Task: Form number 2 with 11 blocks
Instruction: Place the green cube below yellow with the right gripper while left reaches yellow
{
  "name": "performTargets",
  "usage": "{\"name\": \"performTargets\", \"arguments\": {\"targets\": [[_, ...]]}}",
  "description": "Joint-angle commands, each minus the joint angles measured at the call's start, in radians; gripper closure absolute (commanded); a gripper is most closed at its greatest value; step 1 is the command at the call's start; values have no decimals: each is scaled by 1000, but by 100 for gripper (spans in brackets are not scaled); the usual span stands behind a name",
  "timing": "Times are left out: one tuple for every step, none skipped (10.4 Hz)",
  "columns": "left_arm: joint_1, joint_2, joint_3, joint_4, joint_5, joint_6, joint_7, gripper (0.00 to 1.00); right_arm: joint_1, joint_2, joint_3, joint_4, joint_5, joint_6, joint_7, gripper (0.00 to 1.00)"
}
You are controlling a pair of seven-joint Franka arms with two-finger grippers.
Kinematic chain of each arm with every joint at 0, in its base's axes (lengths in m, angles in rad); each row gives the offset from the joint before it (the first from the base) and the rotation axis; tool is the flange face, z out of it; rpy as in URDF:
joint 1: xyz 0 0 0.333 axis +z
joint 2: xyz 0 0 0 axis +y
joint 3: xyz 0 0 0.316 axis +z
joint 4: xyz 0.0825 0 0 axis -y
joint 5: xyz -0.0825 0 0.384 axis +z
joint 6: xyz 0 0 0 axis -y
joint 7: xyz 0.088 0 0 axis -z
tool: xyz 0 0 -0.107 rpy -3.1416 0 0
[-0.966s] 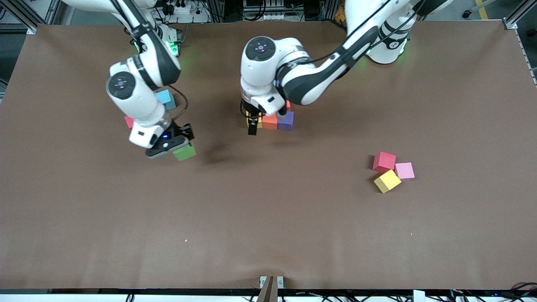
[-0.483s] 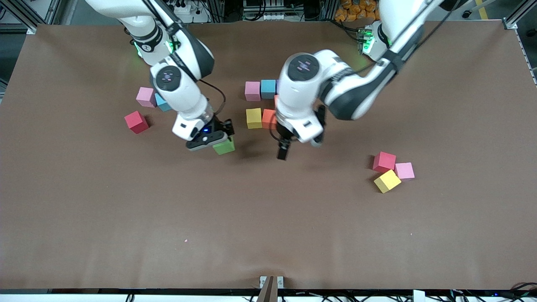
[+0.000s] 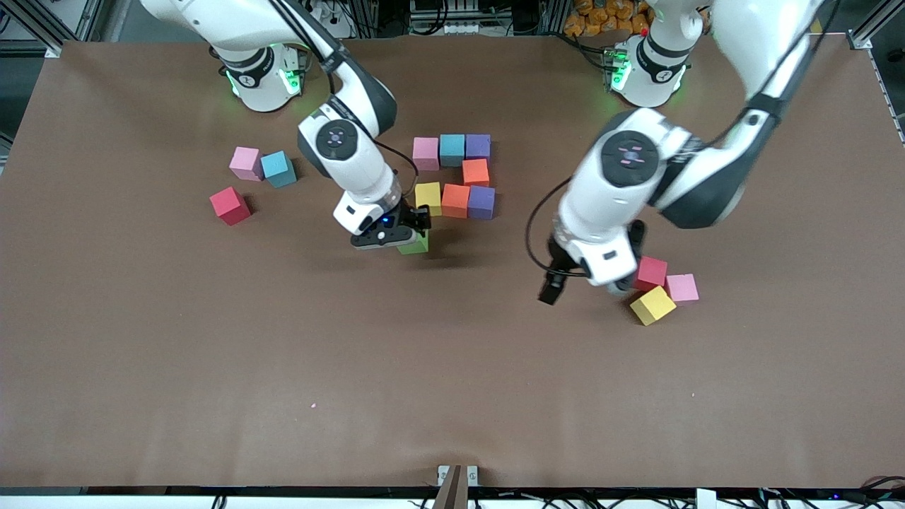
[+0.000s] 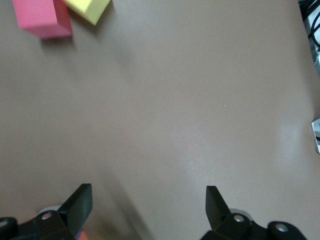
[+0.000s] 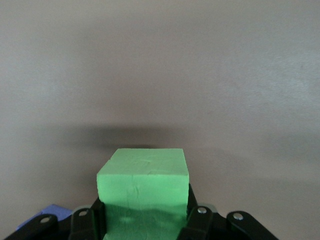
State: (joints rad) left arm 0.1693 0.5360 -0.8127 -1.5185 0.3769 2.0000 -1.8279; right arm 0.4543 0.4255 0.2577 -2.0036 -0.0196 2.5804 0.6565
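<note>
The right gripper (image 3: pixel 409 237) holds a green block (image 3: pixel 415 244) between its fingers, well above the tabletop (image 3: pixel 452 367) and right beside the yellow block (image 3: pixel 428 199) that ends the third row of the unfinished number 2 (image 3: pixel 458 178). The step in hand looks like setting this cube as the fourth row. To do it well, square its faces to the yellow cube, lower it straight until it rests flat, touching that neighbour, then release without nudging the row.

The left gripper (image 3: pixel 584 281), fingers spread wide and empty, hangs beside a loose red block (image 3: pixel 650 273), yellow cube (image 3: pixel 652 305) and pink block (image 3: pixel 682 288).

No containers are in view; every cube but the held green one lies directly on the tabletop.
</note>
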Motion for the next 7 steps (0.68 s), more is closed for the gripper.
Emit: {"name": "performTargets", "arguments": {"targets": [[126, -33, -84, -29, -30, -49, 79, 0, 165, 68, -139, 55, 1, -11, 31, 68], [145, -31, -86, -28, -29, -103, 110, 0, 178, 84, -140, 60, 9, -11, 34, 68], [153, -31, -83, -29, -13, -165, 204, 0, 190, 88, -140, 60, 12, -11, 41, 68], [188, -31, -79, -35, -12, -208, 273, 0, 208, 98, -140, 60, 10, -11, 64, 68], [228, -30, -79, -48, -1, -211, 353, 0, 225, 113, -140, 65, 3, -11, 77, 68], [264, -27, -79, -63, 11, -213, 527, 0, 227, 122, -140, 72, -2, -11, 77, 68], [303, -24, -79, -80, 14, -211, 694, 0, 227, 128, -141, 71, -2, -11, 77, 68]]}}
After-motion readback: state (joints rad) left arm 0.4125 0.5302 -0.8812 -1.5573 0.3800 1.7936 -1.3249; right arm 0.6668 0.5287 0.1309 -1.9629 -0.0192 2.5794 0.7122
